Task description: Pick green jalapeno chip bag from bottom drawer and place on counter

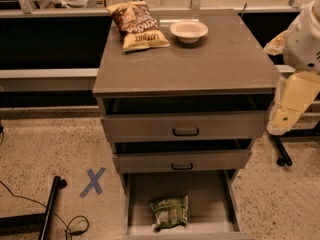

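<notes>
The green jalapeno chip bag lies flat near the front of the open bottom drawer, a little left of its middle. The counter is the grey-brown top of the three-drawer cabinet. My gripper hangs on the cream-coloured arm at the right edge. It is beside the cabinet's right side, higher than the counter. It is well above and to the right of the bag and touches nothing.
A larger brown-and-tan chip bag and a white bowl sit at the back of the counter. The two upper drawers stand slightly open. A blue X, a black bar and cables lie on the floor at the left.
</notes>
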`<action>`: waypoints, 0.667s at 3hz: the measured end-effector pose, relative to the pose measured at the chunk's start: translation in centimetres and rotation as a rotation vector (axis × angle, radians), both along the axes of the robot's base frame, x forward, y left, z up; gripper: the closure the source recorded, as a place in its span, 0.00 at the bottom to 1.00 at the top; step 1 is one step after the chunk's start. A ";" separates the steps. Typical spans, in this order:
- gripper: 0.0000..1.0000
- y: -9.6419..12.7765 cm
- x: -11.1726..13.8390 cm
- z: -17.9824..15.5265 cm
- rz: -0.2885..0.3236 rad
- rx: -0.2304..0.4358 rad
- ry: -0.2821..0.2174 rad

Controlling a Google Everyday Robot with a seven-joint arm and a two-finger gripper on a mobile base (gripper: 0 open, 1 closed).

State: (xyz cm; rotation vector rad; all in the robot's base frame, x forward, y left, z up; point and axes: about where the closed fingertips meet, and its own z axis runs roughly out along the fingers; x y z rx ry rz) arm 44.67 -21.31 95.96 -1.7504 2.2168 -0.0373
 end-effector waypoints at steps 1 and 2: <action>0.00 2.0 -0.6 -3.8 0.092 0.090 0.018; 0.00 3.1 -1.0 -10.5 0.182 0.186 0.003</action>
